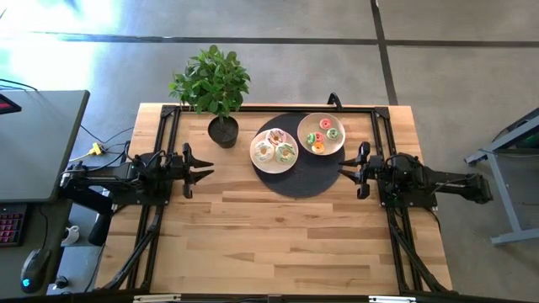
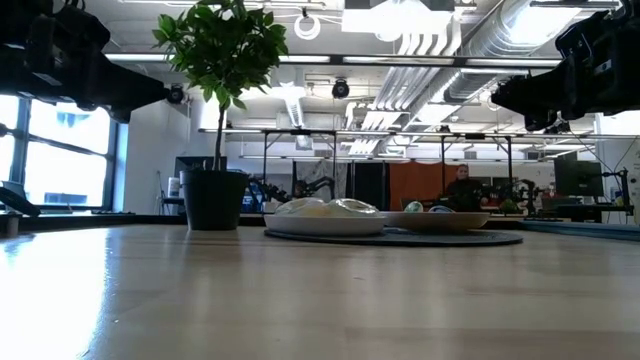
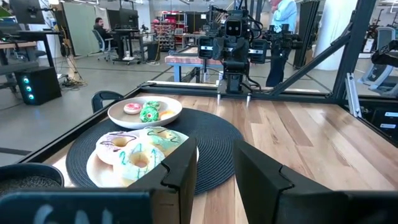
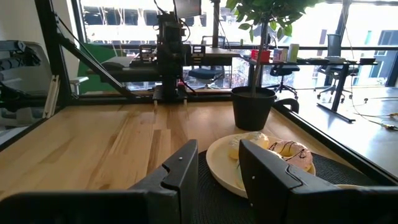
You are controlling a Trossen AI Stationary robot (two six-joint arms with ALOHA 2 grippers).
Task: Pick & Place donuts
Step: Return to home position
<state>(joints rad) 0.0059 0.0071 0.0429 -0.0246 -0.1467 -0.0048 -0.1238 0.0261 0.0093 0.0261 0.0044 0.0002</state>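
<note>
Donuts point(image 1: 285, 154) on two plates point(image 1: 253, 150), L gripper point(image 1: 202, 171) & R gripper point(image 1: 347, 172) fingers part-open, seemingly holding nothing, both well apart from plates

No legible text — none anywhere.

Robotics lab: exposed ceiling ducts point(image 2: 430, 35), other arm rigs point(image 2: 300, 190) behind, desk point(image 1: 42, 143) at 9 o'clock, concrete floor point(image 1: 455, 76).

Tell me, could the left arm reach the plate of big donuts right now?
Probably yes: the left gripper is open, empty and facing the plate, and nothing stands between them.
</note>
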